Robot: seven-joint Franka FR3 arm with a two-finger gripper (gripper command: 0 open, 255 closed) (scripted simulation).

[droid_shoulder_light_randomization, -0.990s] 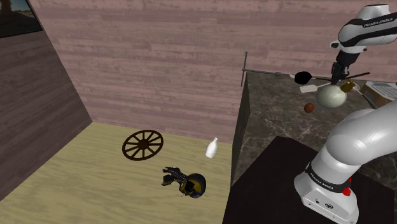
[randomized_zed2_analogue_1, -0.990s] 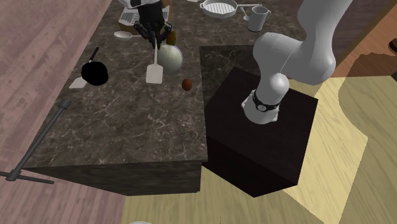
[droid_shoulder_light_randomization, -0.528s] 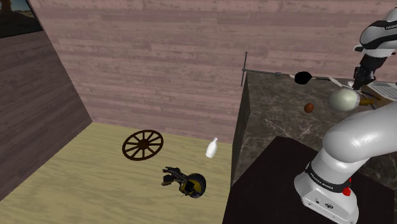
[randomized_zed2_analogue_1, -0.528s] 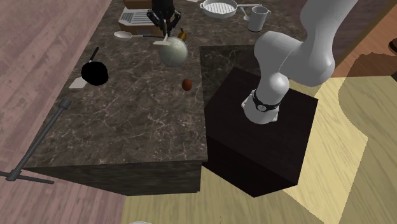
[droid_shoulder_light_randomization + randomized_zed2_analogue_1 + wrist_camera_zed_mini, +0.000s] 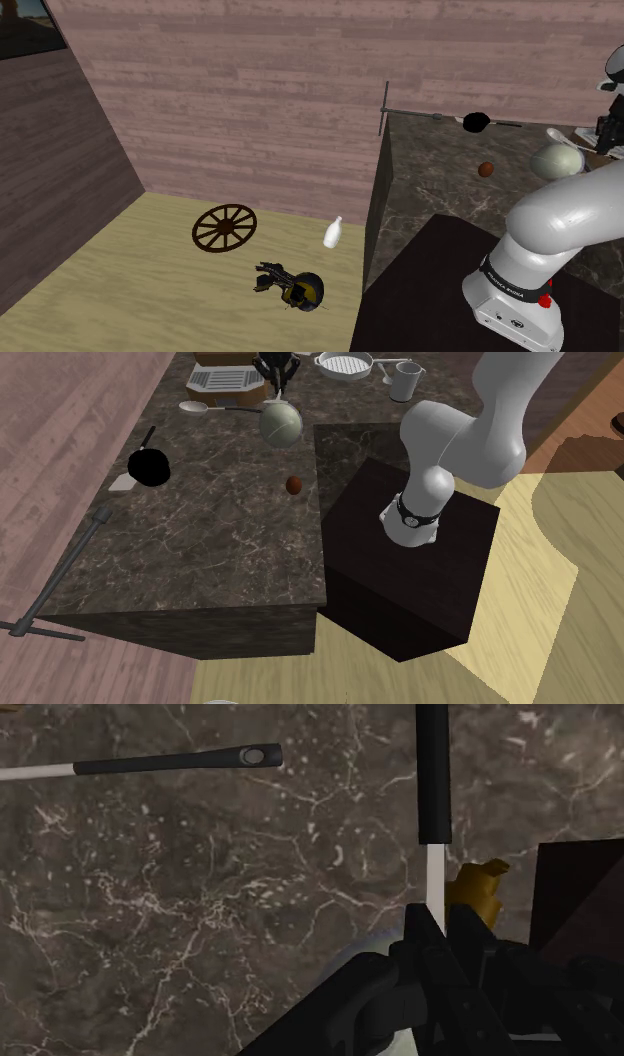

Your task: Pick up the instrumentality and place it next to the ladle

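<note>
My black gripper [image 5: 436, 922] is shut on the white shaft of a spatula [image 5: 432, 774], whose black handle sticks out past the fingertips. The ladle's black-tipped handle [image 5: 178, 761] lies on the dark marble counter [image 5: 200, 904] a little way off, pointing across the spatula's line. In the second exterior view the gripper [image 5: 275, 372] hovers at the counter's far end, just to the right of the white ladle [image 5: 205, 408] and above a pale green-grey ball [image 5: 281, 424]. In the shoulder view the ladle [image 5: 556, 133] and the ball [image 5: 557, 162] sit at the right edge.
On the counter stand a black pan [image 5: 150, 467], a small brown ball [image 5: 294, 484], a box-like appliance [image 5: 222, 377], a white mug [image 5: 403, 380] and a white dish [image 5: 345, 364]. A gold object [image 5: 478, 889] lies beside the gripper. A wheel [image 5: 225, 227] and a bottle [image 5: 333, 232] are on the floor.
The gripper has carried the spatula from mid-counter towards the far end, near the ladle. The pale ball has shifted the same way.
</note>
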